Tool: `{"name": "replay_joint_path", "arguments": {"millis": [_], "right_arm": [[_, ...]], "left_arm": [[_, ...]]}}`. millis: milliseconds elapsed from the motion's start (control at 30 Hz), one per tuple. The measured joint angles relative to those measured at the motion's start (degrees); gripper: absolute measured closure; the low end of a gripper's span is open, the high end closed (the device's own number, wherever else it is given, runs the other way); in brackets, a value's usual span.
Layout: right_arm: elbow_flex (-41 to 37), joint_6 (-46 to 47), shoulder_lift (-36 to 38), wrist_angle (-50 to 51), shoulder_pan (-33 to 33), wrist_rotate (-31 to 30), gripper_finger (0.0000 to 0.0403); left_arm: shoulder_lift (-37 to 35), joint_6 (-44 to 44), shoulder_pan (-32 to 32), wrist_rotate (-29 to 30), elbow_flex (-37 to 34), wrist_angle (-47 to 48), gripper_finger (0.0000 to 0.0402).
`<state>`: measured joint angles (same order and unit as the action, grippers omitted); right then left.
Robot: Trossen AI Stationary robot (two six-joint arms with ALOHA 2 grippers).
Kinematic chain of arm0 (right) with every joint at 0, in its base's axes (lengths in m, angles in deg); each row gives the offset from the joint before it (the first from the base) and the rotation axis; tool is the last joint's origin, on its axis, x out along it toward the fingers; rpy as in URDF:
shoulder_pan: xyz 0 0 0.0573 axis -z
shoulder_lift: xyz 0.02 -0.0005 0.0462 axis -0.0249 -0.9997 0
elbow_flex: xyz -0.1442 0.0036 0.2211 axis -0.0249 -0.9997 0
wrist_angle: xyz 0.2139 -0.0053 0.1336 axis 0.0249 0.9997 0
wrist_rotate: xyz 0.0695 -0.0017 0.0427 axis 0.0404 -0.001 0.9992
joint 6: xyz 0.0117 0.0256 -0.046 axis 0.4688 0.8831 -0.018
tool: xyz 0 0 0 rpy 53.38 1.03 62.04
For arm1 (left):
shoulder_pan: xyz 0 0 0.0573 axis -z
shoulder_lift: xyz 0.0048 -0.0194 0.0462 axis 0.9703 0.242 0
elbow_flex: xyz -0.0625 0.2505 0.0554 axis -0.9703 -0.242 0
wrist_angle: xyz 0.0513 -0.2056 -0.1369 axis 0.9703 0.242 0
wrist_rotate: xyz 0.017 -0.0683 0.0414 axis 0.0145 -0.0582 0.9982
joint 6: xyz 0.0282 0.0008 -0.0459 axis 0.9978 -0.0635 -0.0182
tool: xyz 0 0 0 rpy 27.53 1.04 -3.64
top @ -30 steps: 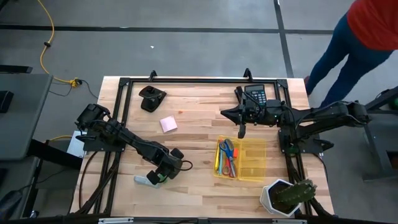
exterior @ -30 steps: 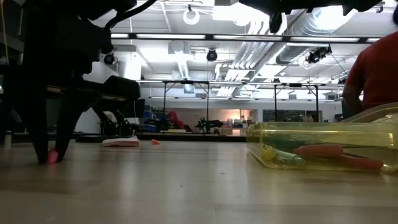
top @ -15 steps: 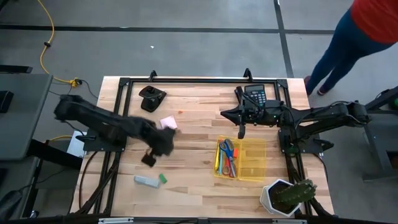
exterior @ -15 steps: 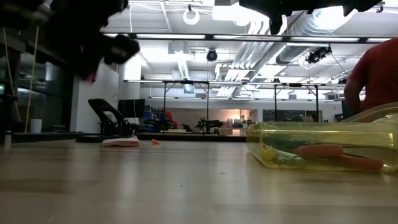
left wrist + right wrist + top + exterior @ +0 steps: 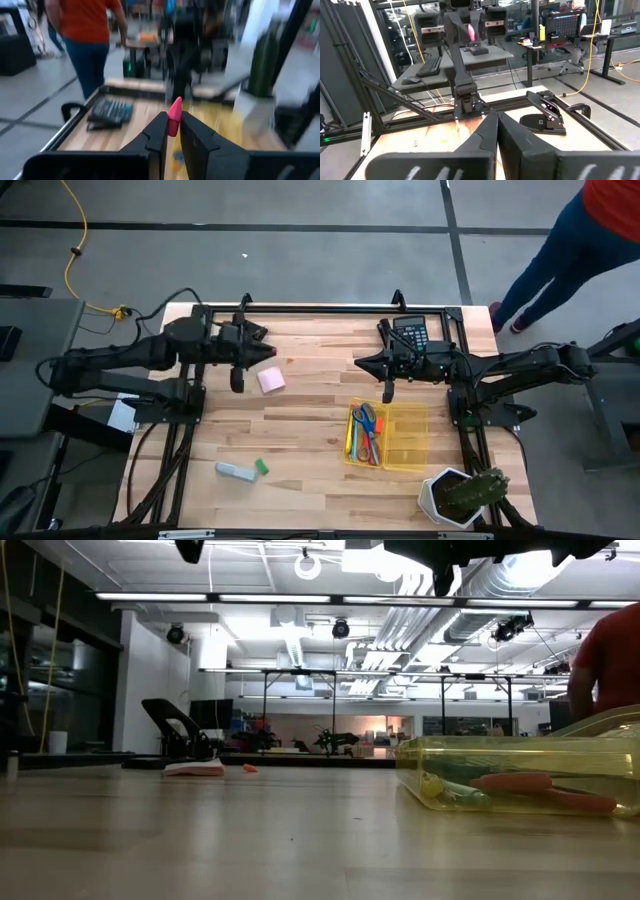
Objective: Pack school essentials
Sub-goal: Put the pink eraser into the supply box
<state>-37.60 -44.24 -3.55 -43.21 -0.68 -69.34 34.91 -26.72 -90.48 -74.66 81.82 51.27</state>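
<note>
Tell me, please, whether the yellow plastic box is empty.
Not empty: the yellow plastic box holds scissors and pens in its left half.

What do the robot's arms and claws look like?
Both arms are black and made of jointed segments, with black cables looping beside them. The left claw and right claw each have two dark, wedge-shaped fingers that taper to narrow tips. Both arms are mounted on black frames at the table's sides.
</note>
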Motion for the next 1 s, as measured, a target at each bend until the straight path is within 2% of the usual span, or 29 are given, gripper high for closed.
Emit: {"name": "replay_joint_path", "arguments": {"millis": [167, 300, 567, 733, 867, 1000], "right_arm": [[-0.01, -0.01, 0.00, -0.09, 0.00, 0.01, 0.0402], [-0.01, -0.01, 0.00, -0.21, 0.01, 0.02, 0.0402], [0.00, 0.19, 0.00, -0.30, 0.01, 0.02, 0.0402], [1.47, 6.10, -1.28, 0.11, -0.25, -1.66, 0.0402], [8.51, 1.53, -6.35, 7.99, -1.48, -3.23, 0.0394], [18.66, -3.46, -13.91, 17.08, -1.67, -3.29, 0.0357]], "left_arm": [[-2.42, -9.54, -0.13, -0.10, -11.05, -17.66, 0.0367], [-2.18, -14.47, -0.13, -0.06, -16.15, -27.56, 0.0367], [-1.54, -15.40, -0.13, 0.43, -16.79, -29.06, 0.0367], [-1.52, -17.06, -0.08, 0.46, -16.79, -29.05, 0.0367], [0.24, -20.89, -0.08, 0.59, -16.77, -29.82, 0.0367], [4.21, -23.58, 0.08, 0.57, -16.73, -36.30, 0.0367]]}}
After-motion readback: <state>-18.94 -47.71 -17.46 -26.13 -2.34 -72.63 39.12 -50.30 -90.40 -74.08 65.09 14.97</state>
